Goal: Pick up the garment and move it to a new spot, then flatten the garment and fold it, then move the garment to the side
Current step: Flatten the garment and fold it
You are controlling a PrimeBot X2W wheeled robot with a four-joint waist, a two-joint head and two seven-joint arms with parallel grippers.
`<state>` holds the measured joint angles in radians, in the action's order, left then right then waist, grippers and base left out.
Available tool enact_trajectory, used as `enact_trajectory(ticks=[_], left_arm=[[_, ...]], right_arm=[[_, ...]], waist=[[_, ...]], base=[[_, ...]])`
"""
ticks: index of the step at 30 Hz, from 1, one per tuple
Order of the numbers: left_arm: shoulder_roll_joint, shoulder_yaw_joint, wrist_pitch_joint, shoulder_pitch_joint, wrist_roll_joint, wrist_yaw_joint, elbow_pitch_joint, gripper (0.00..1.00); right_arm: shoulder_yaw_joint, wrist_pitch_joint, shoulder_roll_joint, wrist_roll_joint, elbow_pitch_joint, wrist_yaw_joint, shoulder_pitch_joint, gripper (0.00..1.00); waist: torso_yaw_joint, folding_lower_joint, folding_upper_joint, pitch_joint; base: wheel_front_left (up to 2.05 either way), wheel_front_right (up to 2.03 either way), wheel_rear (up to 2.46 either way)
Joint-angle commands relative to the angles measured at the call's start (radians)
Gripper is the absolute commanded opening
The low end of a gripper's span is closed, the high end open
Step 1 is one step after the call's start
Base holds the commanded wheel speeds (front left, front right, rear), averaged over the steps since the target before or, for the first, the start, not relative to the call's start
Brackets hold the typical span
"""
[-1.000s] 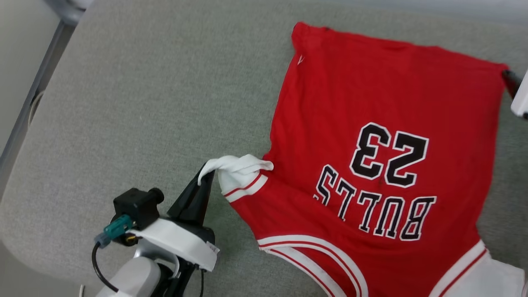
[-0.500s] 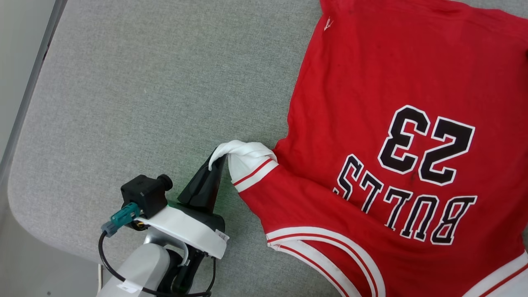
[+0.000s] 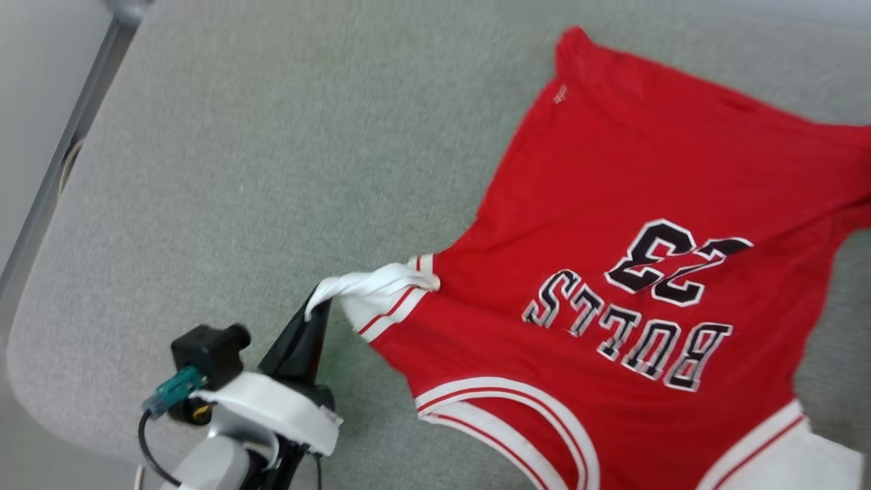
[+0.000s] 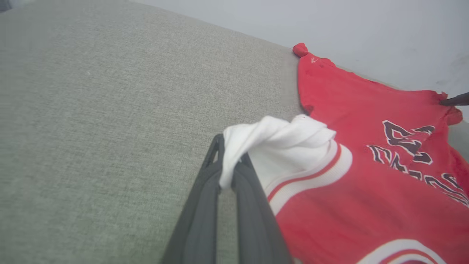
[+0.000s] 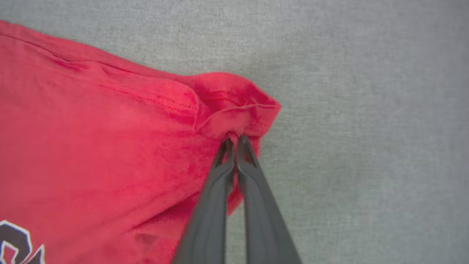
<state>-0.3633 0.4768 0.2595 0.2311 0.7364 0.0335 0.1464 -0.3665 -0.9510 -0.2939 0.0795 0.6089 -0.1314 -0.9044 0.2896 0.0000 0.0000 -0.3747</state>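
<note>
The garment (image 3: 612,204), a red jersey with black "BULLS 23" lettering, lies spread on the grey cushion (image 3: 238,170), lettering upside down in the head view. My left gripper (image 3: 320,306) is shut on the end of its white sleeve at the lower left. In the right wrist view my right gripper (image 5: 232,141) is shut on the red hem corner (image 5: 238,106), which is bunched at the fingertips. The left wrist view shows the right gripper's dark tip (image 4: 454,99) at the garment's (image 4: 366,176) far corner.
The cushion's rounded edge (image 3: 41,381) runs along the left, with a grey metal bar (image 3: 61,163) beyond it. Bare grey fabric (image 5: 366,128) lies to the right of the held hem corner.
My right gripper has shut on the hem corner. The garment's right side is now pulled and creased, with the number distorted. The head camera has shifted. The left gripper keeps its hold.
</note>
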Motion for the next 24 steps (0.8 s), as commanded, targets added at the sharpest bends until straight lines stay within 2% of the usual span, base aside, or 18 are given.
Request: enact_trajectory(ticks=[1,6,11,18,24], left_arm=[[-0.009,-0.01,0.003,-0.023,0.011,0.012,0.003,0.0],[-0.041,-0.051,-0.002,-0.09,0.034,0.051,-0.007,0.0],[-0.07,-0.074,-0.011,-0.152,0.049,0.084,-0.023,0.0],[-0.088,-0.077,-0.036,-0.216,0.068,0.111,-0.035,0.0],[-0.097,-0.071,-0.056,-0.239,0.073,0.122,-0.041,0.0]], right_arm=[[0.015,-0.008,-0.009,-0.029,-0.036,0.001,0.043,0.0],[0.029,-0.053,-0.036,-0.134,-0.23,0.001,0.229,0.0],[-0.019,-0.076,-0.02,-0.228,-0.435,0.001,0.469,0.0],[-0.119,-0.045,0.132,-0.299,-0.639,0.001,0.799,0.0],[-0.171,0.032,0.231,-0.34,-0.648,0.001,1.001,0.0]], waist=[[-0.047,0.0,0.0,0.072],[-0.112,0.0,0.0,0.152],[-0.172,0.0,0.0,0.208],[-0.234,0.0,0.0,0.257],[-0.254,0.0,0.0,0.271]], base=[[0.0,0.0,0.0],[0.0,0.0,0.0],[0.0,0.0,0.0],[0.0,0.0,0.0],[0.0,0.0,0.0]])
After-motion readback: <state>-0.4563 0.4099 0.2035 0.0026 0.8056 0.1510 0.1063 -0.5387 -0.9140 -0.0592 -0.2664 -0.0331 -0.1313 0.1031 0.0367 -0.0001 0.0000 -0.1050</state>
